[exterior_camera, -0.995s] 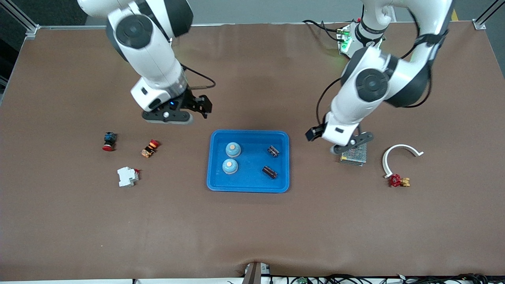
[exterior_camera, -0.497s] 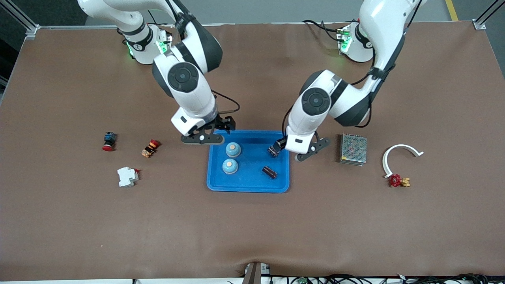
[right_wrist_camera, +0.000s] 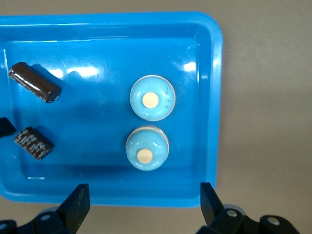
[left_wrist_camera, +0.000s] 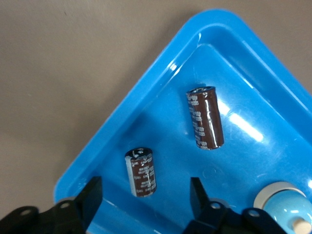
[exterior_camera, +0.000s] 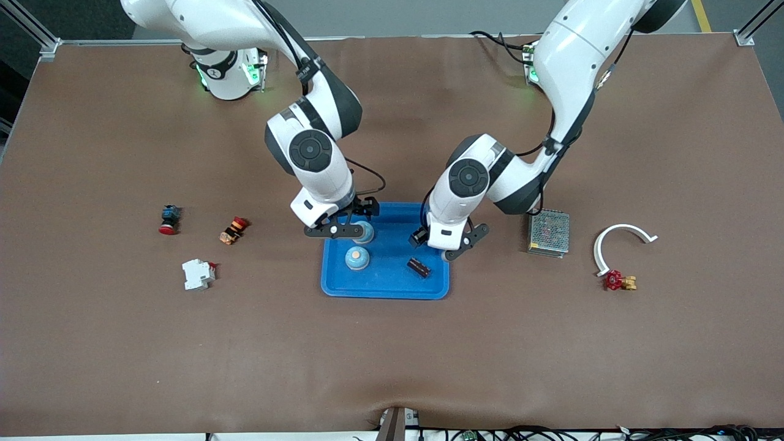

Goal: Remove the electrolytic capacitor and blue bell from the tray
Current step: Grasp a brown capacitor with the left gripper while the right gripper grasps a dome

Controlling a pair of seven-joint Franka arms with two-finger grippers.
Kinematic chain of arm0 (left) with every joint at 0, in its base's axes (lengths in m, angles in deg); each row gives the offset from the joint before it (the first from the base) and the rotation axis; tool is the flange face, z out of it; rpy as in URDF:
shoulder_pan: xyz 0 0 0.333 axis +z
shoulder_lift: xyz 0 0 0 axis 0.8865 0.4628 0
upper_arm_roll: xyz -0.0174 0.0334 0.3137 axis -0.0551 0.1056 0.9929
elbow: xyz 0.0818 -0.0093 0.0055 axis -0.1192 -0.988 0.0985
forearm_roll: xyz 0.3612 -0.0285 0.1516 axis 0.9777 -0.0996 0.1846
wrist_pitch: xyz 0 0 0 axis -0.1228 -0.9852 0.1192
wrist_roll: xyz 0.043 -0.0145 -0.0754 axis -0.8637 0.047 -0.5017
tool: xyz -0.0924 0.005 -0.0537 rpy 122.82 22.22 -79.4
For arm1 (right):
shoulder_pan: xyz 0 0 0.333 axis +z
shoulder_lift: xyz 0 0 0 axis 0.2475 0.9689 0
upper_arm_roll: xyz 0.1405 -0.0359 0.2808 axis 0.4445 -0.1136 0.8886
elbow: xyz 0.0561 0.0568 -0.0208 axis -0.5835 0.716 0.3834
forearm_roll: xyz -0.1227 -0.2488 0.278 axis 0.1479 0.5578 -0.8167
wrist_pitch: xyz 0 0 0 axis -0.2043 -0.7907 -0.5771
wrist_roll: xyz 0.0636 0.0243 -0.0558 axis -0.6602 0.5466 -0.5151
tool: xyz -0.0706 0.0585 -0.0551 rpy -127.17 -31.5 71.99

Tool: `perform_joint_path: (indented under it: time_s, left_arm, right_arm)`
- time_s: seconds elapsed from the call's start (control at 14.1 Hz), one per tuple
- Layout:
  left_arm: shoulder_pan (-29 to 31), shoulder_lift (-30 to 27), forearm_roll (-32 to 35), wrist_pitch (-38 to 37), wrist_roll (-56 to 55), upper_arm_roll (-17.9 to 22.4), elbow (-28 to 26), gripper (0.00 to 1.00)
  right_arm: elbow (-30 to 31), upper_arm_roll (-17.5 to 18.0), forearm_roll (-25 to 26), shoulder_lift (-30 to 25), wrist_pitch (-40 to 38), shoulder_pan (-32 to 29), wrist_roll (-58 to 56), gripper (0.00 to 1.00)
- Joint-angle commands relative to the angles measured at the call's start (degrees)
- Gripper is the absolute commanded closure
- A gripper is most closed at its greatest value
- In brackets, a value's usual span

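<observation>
A blue tray (exterior_camera: 386, 288) in the middle of the table holds two light-blue bells and two dark brown capacitors. One bell (exterior_camera: 358, 258) shows fully; the other (exterior_camera: 367, 232) is partly under my right gripper (exterior_camera: 335, 231), which is open and empty over the tray's edge at the right arm's end. In the right wrist view both bells (right_wrist_camera: 151, 97) (right_wrist_camera: 147, 150) lie ahead of the open gripper (right_wrist_camera: 144, 202). My left gripper (exterior_camera: 464, 242) is open and empty over the tray's edge at the left arm's end. One capacitor (left_wrist_camera: 141, 171) lies just ahead of its open gripper (left_wrist_camera: 145, 200), the other (left_wrist_camera: 204, 117) farther off.
Toward the right arm's end lie a red-and-black button (exterior_camera: 169, 219), an orange-and-red button (exterior_camera: 233, 230) and a white breaker (exterior_camera: 198, 274). Toward the left arm's end lie a metal mesh box (exterior_camera: 549, 231), a white curved piece (exterior_camera: 604, 267) and a red valve (exterior_camera: 618, 280).
Both arms have swung in toward the tray and come down over its two ends. Both grippers stay open and empty. The bells and capacitors have not moved.
</observation>
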Motion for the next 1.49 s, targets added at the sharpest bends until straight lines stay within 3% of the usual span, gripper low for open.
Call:
perform_joint_path:
  time_s: [0.0, 0.57, 0.64, 0.78, 0.92, 1.21, 1.42]
  left_arm:
    - [-1.1, 2.0, 1.2, 1.0, -2.5, 0.6, 1.5, 0.32]
    - [-1.7, 5.1, 1.3, 1.1, -4.6, 0.6, 1.5, 0.44]
    - [-1.7, 5.2, 1.3, 1.1, -4.6, 0.6, 1.5, 0.49]
    - [-1.9, 5.2, 1.3, 1.1, -4.4, 0.6, 1.5, 0.7]
    - [-2.0, 5.0, 1.3, 1.1, -4.1, 0.6, 1.5, 1.0]
    - [-0.9, 1.9, 2.5, -1.1, -4.0, 0.7, 2.8, 1.0]
    - [0.8, -0.1, 4.3, -7.6, -3.6, 0.7, 6.8, 1.0]
  right_arm:
    - [-1.4, -0.8, -0.6, 2.6, 1.6, 1.3, -0.6, 0.0]
    - [-1.4, -0.8, -0.3, 6.6, 5.0, 1.4, -0.9, 0.0]
    - [-1.4, -0.8, -0.2, 6.8, 5.3, 1.4, -0.9, 0.0]
    - [-1.4, -0.8, 0.7, 7.5, 5.4, 1.4, -0.9, 0.0]
    - [-1.4, -0.8, 1.2, 8.2, 6.2, 1.4, -0.9, 0.0]
    - [-1.1, -0.8, 1.2, 9.8, 8.7, 2.1, -0.5, 0.0]
    - [-1.1, -0.8, 1.1, 11.2, 9.8, 2.2, 0.0, 0.0]
